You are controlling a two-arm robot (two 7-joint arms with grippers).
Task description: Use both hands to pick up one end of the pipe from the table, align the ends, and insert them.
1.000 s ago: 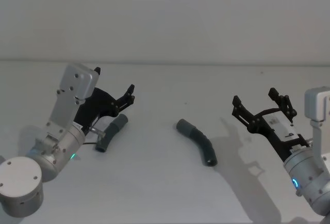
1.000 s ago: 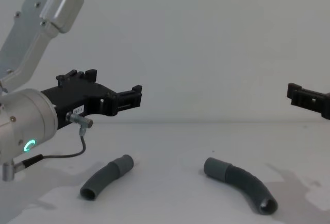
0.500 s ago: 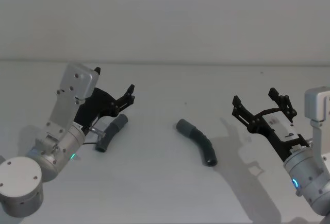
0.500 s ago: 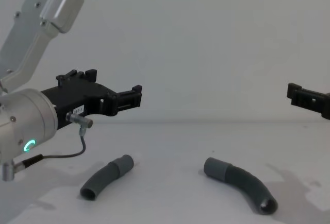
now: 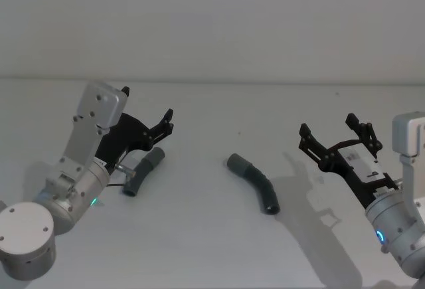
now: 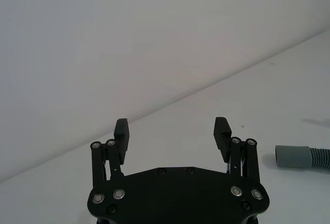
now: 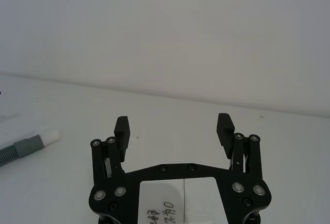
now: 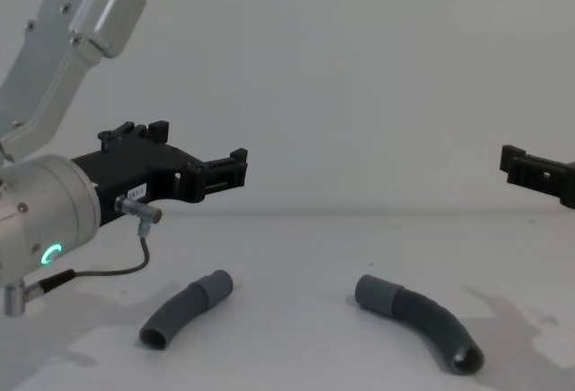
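Grippers (image 5: 169, 120) (image 5: 327, 124) aloft (fingers (image 6: 121, 130) spread)

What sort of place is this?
Likely a robot test bench: matt white-grey table, black angular left hand and right hand open above it, shorter dark grey ribbed hose piece and longer one.

- The place reads as a robotics lab or test bench, not a home or shop.
- A plain matt white-grey table (image 5: 199, 256) meets a plain pale wall (image 5: 212, 16) along one straight seam.
- Two silver-grey metal arms reach over the table, ending in the black, angular left gripper (image 5: 167, 122) and right gripper (image 5: 327, 124).
- A green ring light (image 8: 52, 253) glows on the left arm's wrist.
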